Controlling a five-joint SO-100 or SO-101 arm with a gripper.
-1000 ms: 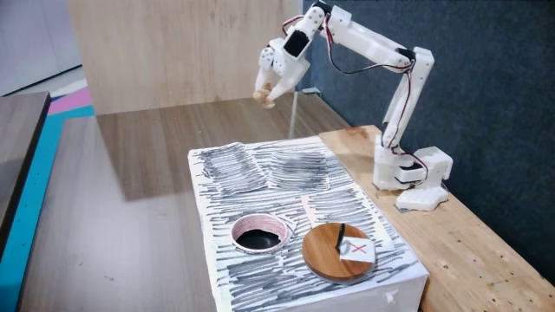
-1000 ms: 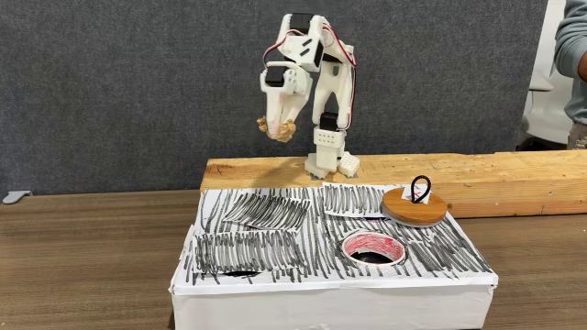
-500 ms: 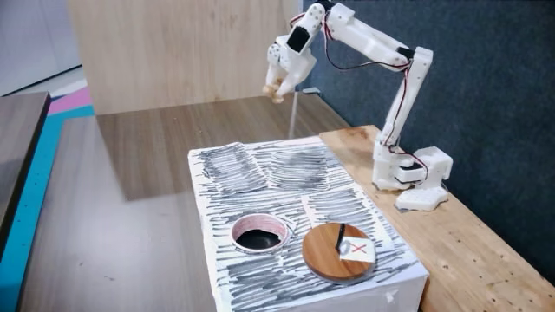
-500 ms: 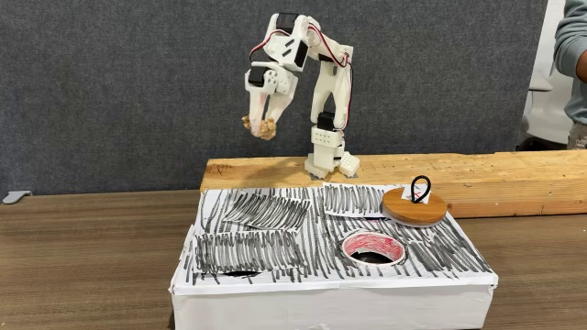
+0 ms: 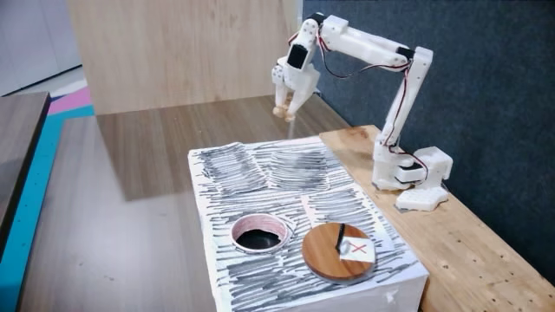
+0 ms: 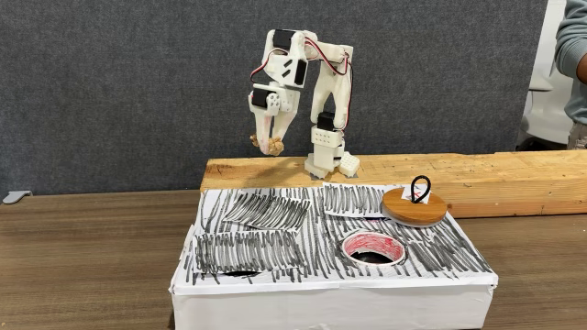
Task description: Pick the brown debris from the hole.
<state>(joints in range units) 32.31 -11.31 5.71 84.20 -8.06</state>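
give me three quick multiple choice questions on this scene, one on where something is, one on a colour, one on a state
1. Where does the wooden disc lie?
A. over the hole
B. beside the hole, on the streaked box top
C. on the plank

2. What colour is the piece in the gripper?
A. brown
B. blue
C. green

3. What state is the hole in?
A. uncovered
B. covered by the disc
C. taped shut

Answers: 1 B, in both fixed views the disc rests on the box next to the hole. 2 A, the brown debris shows between the fingers. 3 A, its dark interior is in plain sight.
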